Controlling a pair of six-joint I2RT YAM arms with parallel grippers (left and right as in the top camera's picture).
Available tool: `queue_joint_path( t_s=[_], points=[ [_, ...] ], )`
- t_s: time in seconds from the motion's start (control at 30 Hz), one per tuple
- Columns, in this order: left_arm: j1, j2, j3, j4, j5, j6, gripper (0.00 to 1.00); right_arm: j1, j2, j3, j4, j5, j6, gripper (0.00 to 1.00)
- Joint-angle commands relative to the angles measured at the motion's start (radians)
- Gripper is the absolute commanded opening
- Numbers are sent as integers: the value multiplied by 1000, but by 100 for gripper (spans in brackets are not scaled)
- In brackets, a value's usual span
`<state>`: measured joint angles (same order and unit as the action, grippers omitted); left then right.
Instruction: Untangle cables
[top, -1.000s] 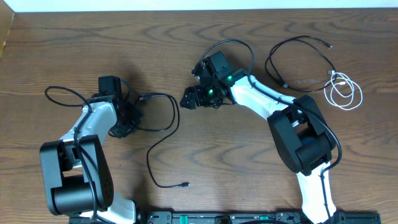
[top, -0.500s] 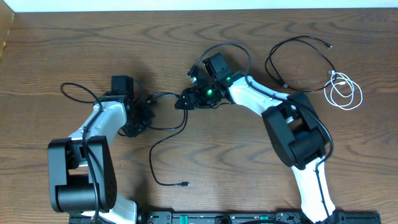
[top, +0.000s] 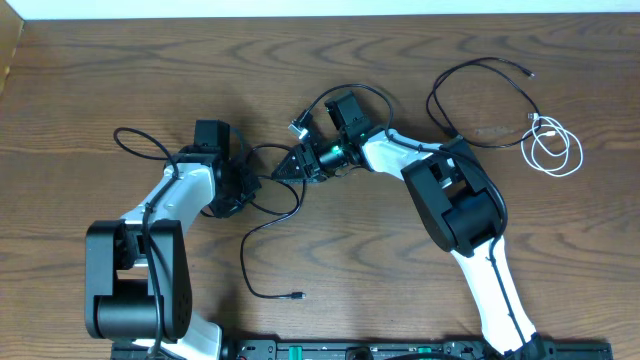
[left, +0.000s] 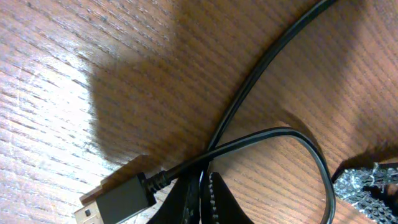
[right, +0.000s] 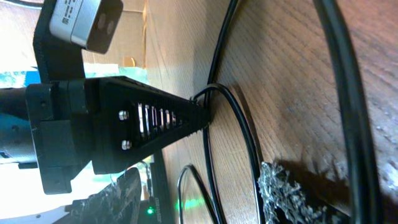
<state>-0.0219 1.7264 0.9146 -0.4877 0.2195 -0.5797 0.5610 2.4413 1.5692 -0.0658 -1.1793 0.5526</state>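
Observation:
A long black cable (top: 262, 224) lies at the table's middle, with one plug (top: 298, 296) near the front. My left gripper (top: 246, 186) is shut on this cable close to its other plug (left: 118, 200); the pinch shows in the left wrist view (left: 203, 186). My right gripper (top: 286, 169) is open just right of the left one, fingers (right: 199, 200) apart with strands of the black cable (right: 249, 134) between them. The second black cable (top: 470, 68) and the coiled white cable (top: 556, 146) lie apart at the far right.
Thick black arm wires loop beside the left arm (top: 135, 140) and over the right arm (top: 352, 92). The two grippers are almost touching. The table's back edge (top: 320, 16) runs along the top.
The left gripper has moved right, dragging its end of the black cable with it. The right gripper has moved left to meet it. The far-right cables have not moved.

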Motion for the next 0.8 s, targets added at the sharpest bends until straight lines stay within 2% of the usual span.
queue_joint_path(
  t_s=[0.0,0.3,0.4,0.5,0.67,0.77],
  points=[
    [-4,7,-21,5,5,-2,8,7,89,-47,-20,122,0,57],
    [-4,7,-21,19,5,0,8,7,89,-47,-76,68,-5,66],
    [-4,7,-21,26,5,-1,8,13,89,-47,-60,-29,-74,63],
    [-4,7,-21,33,5,-1,8,21,89,-47,-14,-62,-80,54],
    [-4,7,-21,38,10,0,8,24,89,-47,52,-61,-79,25],
    [-4,7,-21,49,37,16,8,24,89,-47,52,-53,-79,19]
  ],
)
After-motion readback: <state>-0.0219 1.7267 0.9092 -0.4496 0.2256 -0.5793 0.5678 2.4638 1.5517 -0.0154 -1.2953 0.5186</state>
